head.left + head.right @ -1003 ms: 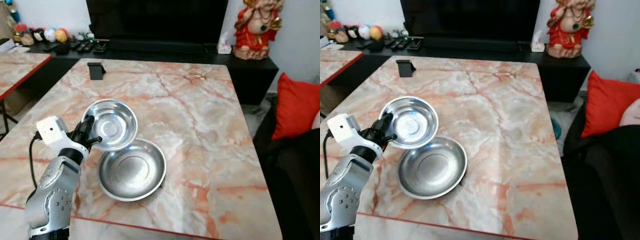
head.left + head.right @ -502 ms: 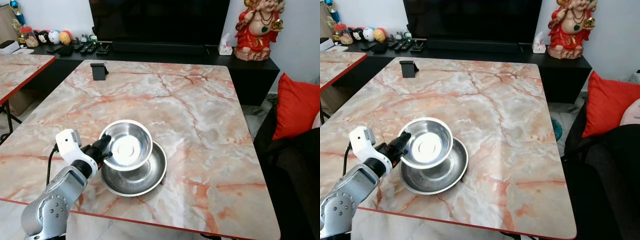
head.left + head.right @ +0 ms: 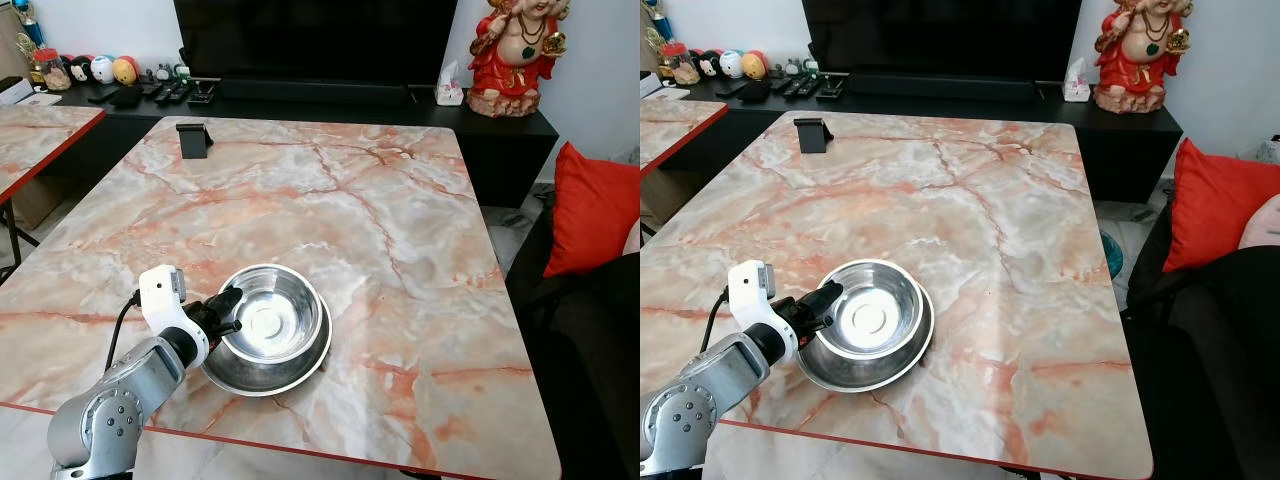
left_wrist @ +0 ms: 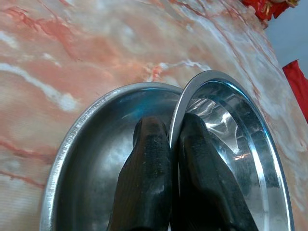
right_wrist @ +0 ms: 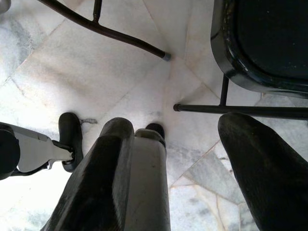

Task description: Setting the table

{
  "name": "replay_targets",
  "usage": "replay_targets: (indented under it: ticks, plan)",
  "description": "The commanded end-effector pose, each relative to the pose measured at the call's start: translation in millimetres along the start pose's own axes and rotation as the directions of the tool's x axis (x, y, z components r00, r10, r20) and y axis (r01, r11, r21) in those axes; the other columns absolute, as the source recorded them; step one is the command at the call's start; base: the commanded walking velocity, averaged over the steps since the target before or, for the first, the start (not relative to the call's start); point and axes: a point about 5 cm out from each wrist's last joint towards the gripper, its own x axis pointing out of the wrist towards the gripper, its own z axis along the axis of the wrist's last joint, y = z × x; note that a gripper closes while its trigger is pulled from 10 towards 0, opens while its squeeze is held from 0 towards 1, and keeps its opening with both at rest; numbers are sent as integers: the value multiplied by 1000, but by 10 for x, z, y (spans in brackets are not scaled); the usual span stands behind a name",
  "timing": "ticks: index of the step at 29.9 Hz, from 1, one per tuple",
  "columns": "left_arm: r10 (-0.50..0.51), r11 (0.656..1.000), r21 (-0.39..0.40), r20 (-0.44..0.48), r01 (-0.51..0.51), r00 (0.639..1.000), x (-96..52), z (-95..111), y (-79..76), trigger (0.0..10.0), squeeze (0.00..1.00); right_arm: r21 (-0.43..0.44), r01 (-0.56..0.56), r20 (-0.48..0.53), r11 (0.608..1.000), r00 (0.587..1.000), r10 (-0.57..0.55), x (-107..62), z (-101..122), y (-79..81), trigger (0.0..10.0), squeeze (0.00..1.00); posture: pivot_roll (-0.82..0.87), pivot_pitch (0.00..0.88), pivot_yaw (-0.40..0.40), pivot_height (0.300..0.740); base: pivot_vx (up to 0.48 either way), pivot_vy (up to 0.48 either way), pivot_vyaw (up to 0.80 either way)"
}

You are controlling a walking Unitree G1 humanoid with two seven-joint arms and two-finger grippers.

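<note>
A small black stand (image 3: 193, 139) sits near the far left corner of the marble table (image 3: 400, 230). Beyond the table, a black TV (image 3: 315, 42) stands on a low black cabinet (image 3: 500, 135), with remotes (image 3: 180, 93) and round toys (image 3: 110, 71) at its left end, and a red figurine (image 3: 515, 55) and tissue box (image 3: 450, 92) at its right. A red cushion (image 3: 595, 215) lies to the right. A second marble table (image 3: 40, 135) stands at left.

My table (image 3: 400, 230) has a pink and white marble top with a thin red edge. A big shiny metal bowl (image 3: 268, 372) sits on it near the front edge, toward my left side. My left gripper holds a smaller metal bowl (image 3: 270, 315) just over the big one. A little black stand (image 3: 193, 139) sits near the far left corner.
</note>
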Motion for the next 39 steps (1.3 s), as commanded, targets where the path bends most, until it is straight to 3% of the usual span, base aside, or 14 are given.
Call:
replay_targets:
  ticks: [1,15,16,17,18,19,24,25,26,27,34,39]
  plan:
    - [21,999,42,-8,-20,1000,-22,22,0,10000,0,-8,-2,-11,1000,1000,2,-3,-20,1,10000,0,8,0,10,740,0,0,0]
    - [32,998,51,-50,-30,998,-10,-29,15,10000,0,-5,-4,-11,1000,1000,4,-1,-14,5,10000,0,10,0,9,740,0,0,0]
    - [32,998,51,-53,-30,998,-10,-38,14,10000,153,-4,-4,-11,1000,1000,4,-1,-14,6,10000,0,10,0,9,740,0,0,0]
    - [33,998,52,-54,-30,998,-10,-42,14,10000,549,-4,-4,-11,1000,1000,4,-1,-14,6,10000,0,10,0,9,740,0,0,0]
    - [33,998,52,-54,-30,998,-10,-43,14,10000,549,-3,-4,-11,1000,1000,4,-1,-14,6,10000,0,10,0,9,740,0,0,0]
    - [36,998,55,-54,-33,998,-8,-43,16,10000,1000,-4,-4,-11,1000,1000,4,0,-13,6,10000,0,9,0,9,740,0,0,0]
    - [49,997,63,-47,-46,998,-4,-28,27,10000,980,-3,-4,-11,1000,1000,4,0,-11,7,10000,0,10,0,8,740,0,0,0]
    - [52,997,66,-45,-49,998,-2,-24,30,10000,933,-3,-4,-11,1000,1000,4,0,-11,6,10000,0,10,0,8,740,0,0,0]
    - [55,996,68,-44,-52,997,-1,-23,32,10000,675,-3,-4,-11,1000,1000,4,0,-11,5,10000,0,11,0,7,740,0,0,0]
    - [57,996,69,-44,-54,997,-1,-22,33,10000,0,-3,-4,-11,1000,1000,4,0,-11,5,10000,0,12,0,7,740,0,0,0]
    - [69,994,92,-46,-64,997,1,-11,42,10000,0,-4,-4,-11,1000,1000,4,2,-5,6,10000,0,14,0,5,740,0,0,0]
    - [88,979,189,-56,-76,995,-5,-9,55,10000,0,-5,-5,-10,1000,1000,5,3,-2,7,10000,0,15,0,6,740,0,0,0]
